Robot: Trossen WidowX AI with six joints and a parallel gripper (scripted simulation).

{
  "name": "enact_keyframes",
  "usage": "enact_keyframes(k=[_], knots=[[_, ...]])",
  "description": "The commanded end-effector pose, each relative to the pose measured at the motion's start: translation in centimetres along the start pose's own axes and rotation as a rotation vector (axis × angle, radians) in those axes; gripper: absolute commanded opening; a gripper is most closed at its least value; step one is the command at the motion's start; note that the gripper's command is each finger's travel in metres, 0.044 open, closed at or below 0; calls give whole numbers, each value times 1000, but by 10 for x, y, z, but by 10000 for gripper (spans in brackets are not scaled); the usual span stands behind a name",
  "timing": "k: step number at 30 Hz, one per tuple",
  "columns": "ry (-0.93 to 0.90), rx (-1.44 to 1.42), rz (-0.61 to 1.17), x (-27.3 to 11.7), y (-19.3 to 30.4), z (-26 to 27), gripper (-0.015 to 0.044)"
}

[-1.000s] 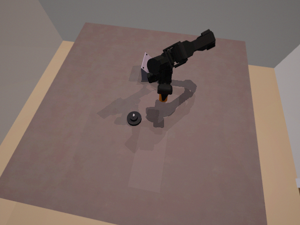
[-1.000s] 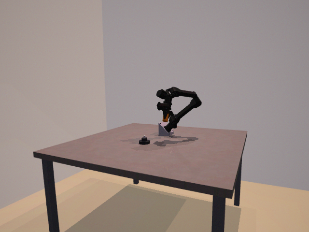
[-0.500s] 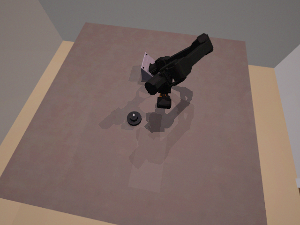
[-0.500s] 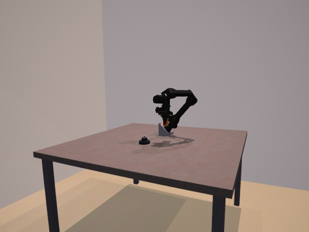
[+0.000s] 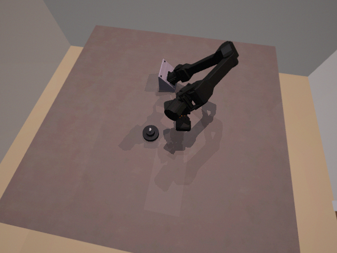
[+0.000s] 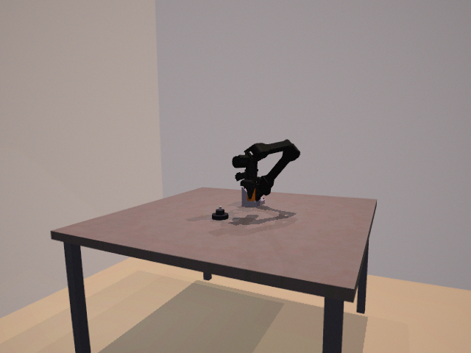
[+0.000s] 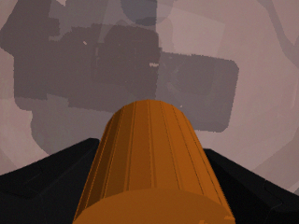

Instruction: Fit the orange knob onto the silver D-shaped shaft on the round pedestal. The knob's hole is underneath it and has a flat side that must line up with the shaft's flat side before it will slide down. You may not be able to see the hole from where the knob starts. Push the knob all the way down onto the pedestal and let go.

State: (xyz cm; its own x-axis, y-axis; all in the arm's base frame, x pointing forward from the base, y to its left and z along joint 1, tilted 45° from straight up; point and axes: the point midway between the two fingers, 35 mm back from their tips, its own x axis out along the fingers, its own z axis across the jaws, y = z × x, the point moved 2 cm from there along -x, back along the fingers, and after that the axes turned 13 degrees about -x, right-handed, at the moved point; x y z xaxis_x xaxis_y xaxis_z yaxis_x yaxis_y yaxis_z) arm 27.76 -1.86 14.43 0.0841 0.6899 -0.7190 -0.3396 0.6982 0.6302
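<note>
Exterior view: the gripper pinches the orange knob above the bench, apart from the pedestal; its hole being hidden, a misjudged turn could jam it on the shaft.

Orange knob, blk pedestal

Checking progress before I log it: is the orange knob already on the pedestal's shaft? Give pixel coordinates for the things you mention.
No, the silver shaft [image 5: 149,128] [image 6: 220,207] stands bare, while the gripper [image 7: 149,155] holds the orange knob [image 6: 251,195] [image 7: 151,149] off to one side.
</note>
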Motion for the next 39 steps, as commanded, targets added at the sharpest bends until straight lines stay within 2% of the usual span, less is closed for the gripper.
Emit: enact_keyframes(k=[1,16,25,34,39], knots=[[3,2,6,20,-1,1,0],[22,-31,27,90,-3,5,0],[23,-33,28,93,-2,5,0],[27,-42,24,92,-2,5,236],[27,-42,24,92,-2,5,240]])
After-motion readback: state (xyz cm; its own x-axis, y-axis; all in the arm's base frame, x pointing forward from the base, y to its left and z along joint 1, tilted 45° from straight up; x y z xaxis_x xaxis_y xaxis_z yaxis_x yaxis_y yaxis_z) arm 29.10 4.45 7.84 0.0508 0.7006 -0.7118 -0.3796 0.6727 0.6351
